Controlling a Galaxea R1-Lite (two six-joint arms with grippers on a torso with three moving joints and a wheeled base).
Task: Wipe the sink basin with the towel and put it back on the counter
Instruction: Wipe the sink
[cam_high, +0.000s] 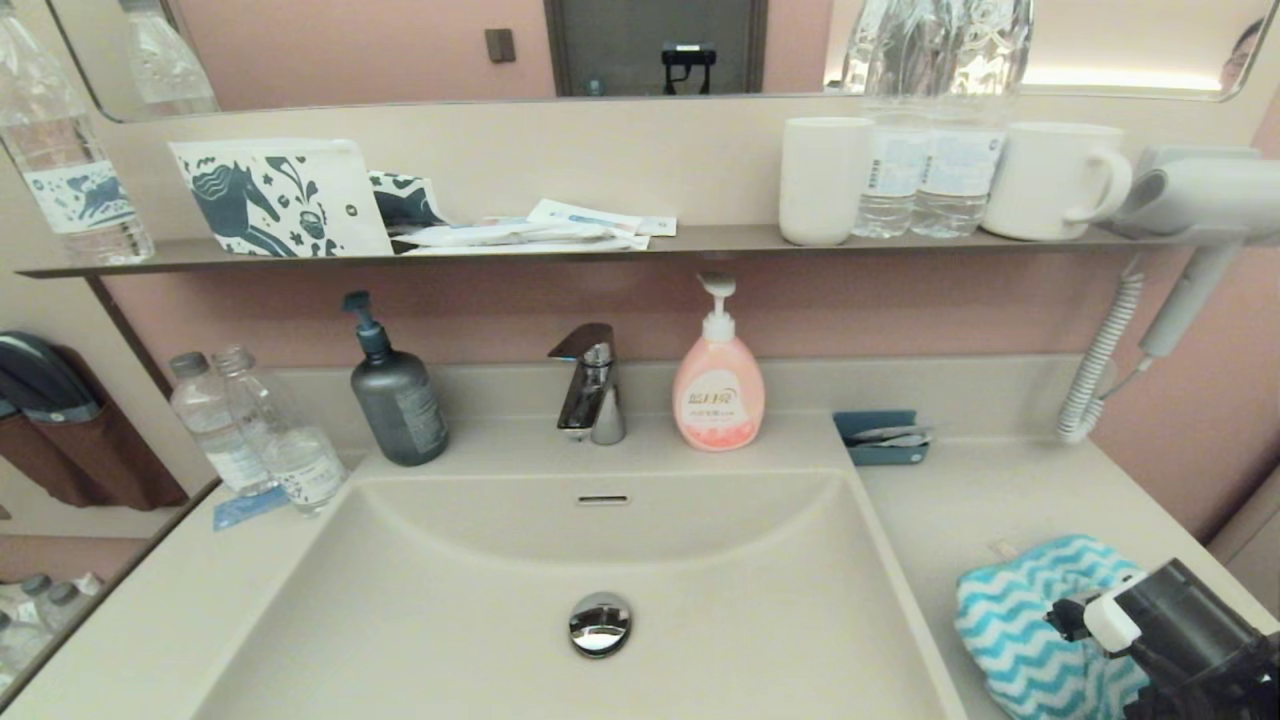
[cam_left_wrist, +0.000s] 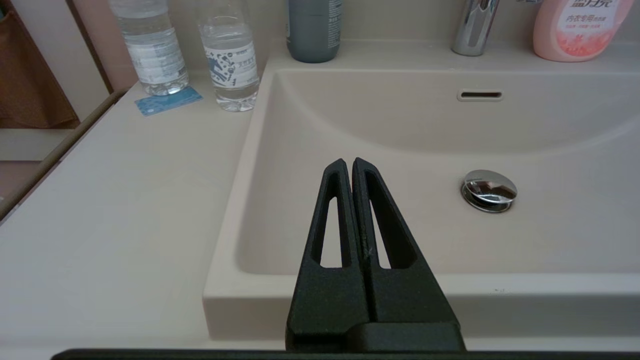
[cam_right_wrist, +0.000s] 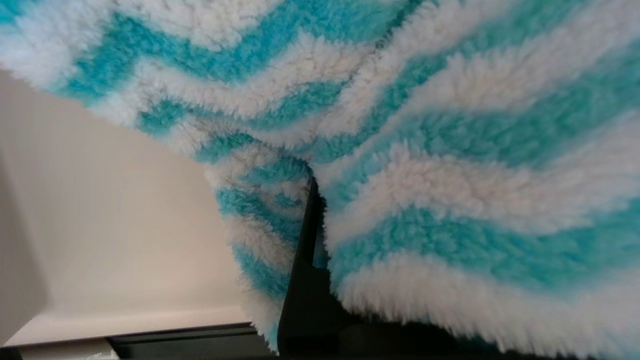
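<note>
- 2 water bottles (cam_high: 250, 430) at left of table (cam_high: 150, 620), 1 grey pump bottle (cam_high: 397, 395) beside them.
- Left hand (cam_left_wrist: 348, 165): fingers pressed together, nothing held, over sink basin (cam_left_wrist: 390, 130) near edge.
- 1 drain plug (cam_high: 600, 623) centre; 1 tap (cam_high: 590, 385), 1 pink soap bottle (cam_high: 718, 385) behind.
- 1 towel (cam_high: 1030, 625) lower right on table; right hand (cam_right_wrist: 312, 200) buried in its pile, can't tell grip.

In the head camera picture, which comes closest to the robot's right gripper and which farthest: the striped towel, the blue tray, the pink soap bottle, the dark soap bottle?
From the right gripper, low on the right counter:
1. Towel, right at the gripper.
2. Blue tray, on the counter's back right.
3. Pink soap bottle, right of the tap.
4. Dark soap bottle, left of the tap.
</note>
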